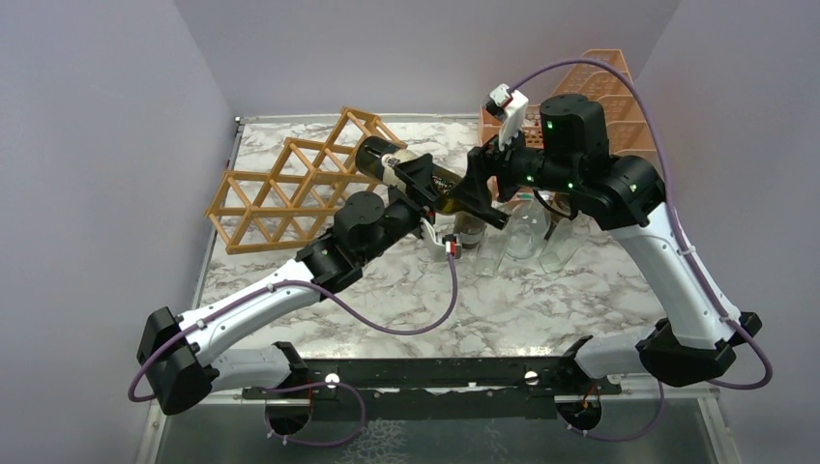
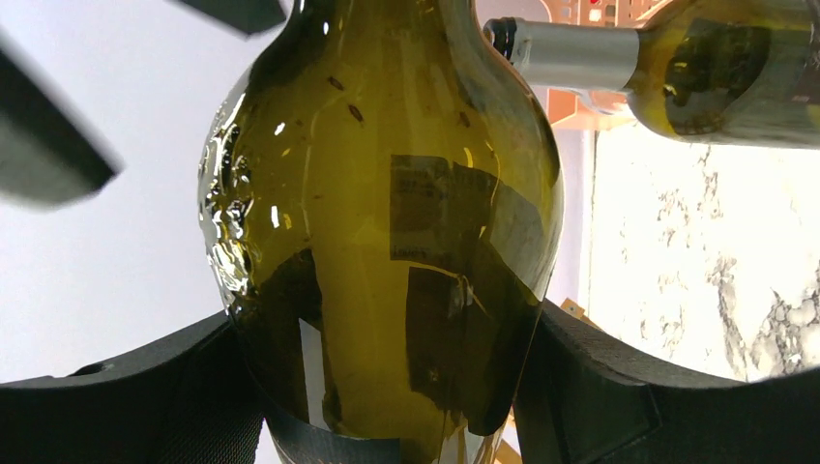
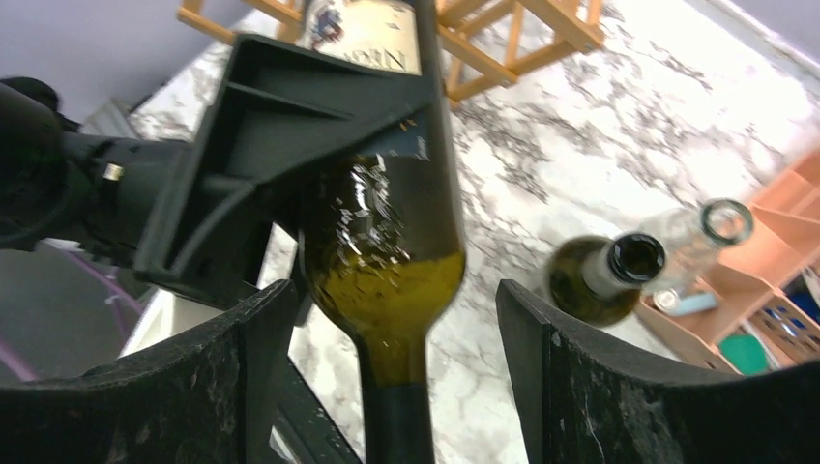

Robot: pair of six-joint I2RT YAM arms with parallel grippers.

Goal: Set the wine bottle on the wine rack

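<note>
The wine bottle (image 1: 382, 159) is up off the counter (image 1: 387, 300), lying nearly level in the air. Its base end points at the wine rack (image 1: 290, 188) and its neck points to the right.

The left hand (image 1: 418, 184) grips the bottle around its body. In the left wrist view the dark green glass fills the gap between the 2 pads and touches both.

The right hand (image 3: 392, 290) sits at the neck end with its jaws standing wide. The right wrist view shows the shoulder and neck running between the 2 fingers (image 3: 571, 387), with open space on either side.

The wine rack sits at the back left of the counter. The bottle's base is just beside the upper right cells, but from above it is hard to say whether it has entered one.

Below the raised neck, 1 dark bottle (image 1: 470, 232) with an open mouth stands on the counter. Clear glass bottles (image 1: 527, 227) stand just to its right. A peach-orange mesh organiser (image 1: 604, 92) stands at the back right corner, well apart from the rack.
</note>
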